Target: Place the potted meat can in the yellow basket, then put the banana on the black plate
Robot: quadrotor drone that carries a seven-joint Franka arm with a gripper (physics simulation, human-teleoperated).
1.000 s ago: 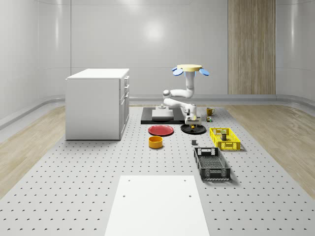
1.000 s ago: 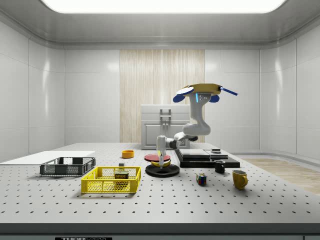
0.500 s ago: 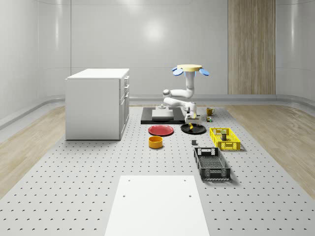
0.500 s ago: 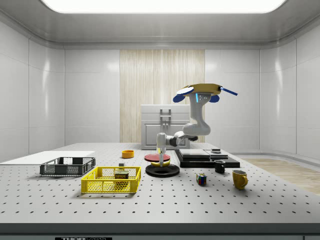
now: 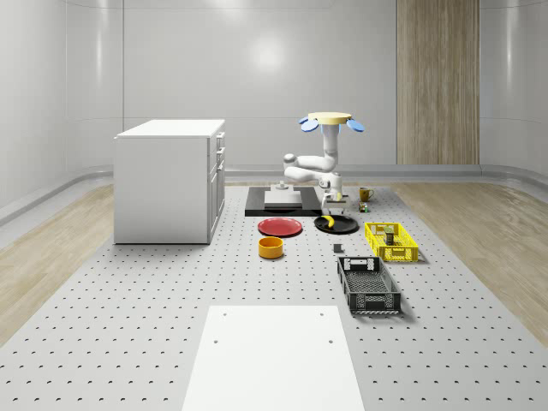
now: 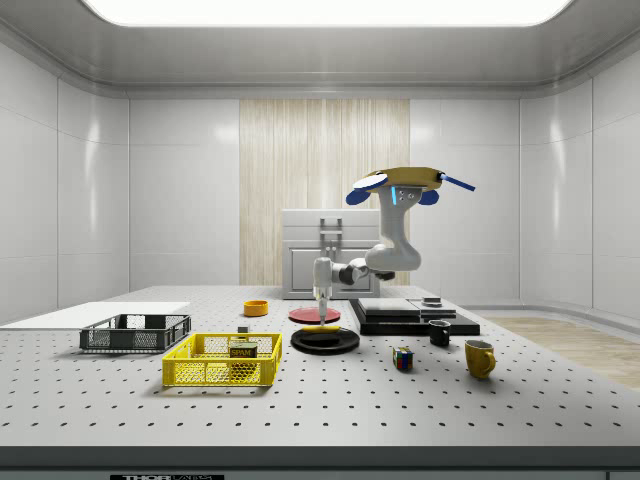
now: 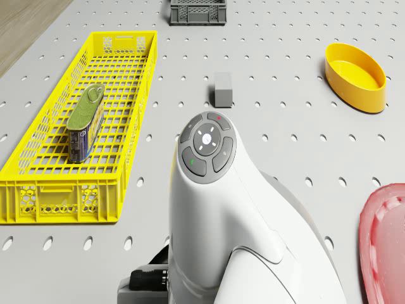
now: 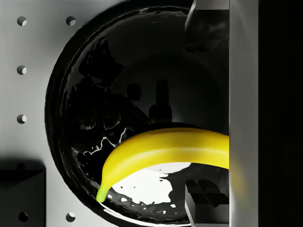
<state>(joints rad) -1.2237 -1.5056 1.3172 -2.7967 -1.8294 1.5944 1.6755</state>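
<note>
The banana (image 8: 165, 151) lies free on the black plate (image 8: 85, 71), seen also as the banana (image 6: 322, 328) on the plate (image 6: 325, 342) and as the banana (image 5: 330, 222) on the plate (image 5: 341, 227). My gripper (image 6: 322, 297) hangs open a short way above it, pointing straight down, fingers (image 8: 206, 21) apart with nothing between them. The gripper (image 5: 334, 199) sits below the drone (image 5: 329, 120), which hovers just behind the plate. The potted meat can (image 7: 85, 121) rests inside the yellow basket (image 7: 38, 190), at the whole-scene view's right of the plate (image 5: 390, 242).
A red plate (image 5: 280, 227) and an orange bowl (image 5: 271, 247) lie left of the black plate. A small grey block (image 5: 337, 248) and a black crate (image 5: 368, 284) sit nearer the camera. A black slab (image 5: 257, 205) and a yellow mug (image 5: 365, 193) stand behind, and a white cabinet (image 5: 171, 180) at the left.
The gripper has let go of the banana and risen from the plate. The banana, held tilted a second ago, now lies flat on the plate. The drone has stayed in place.
</note>
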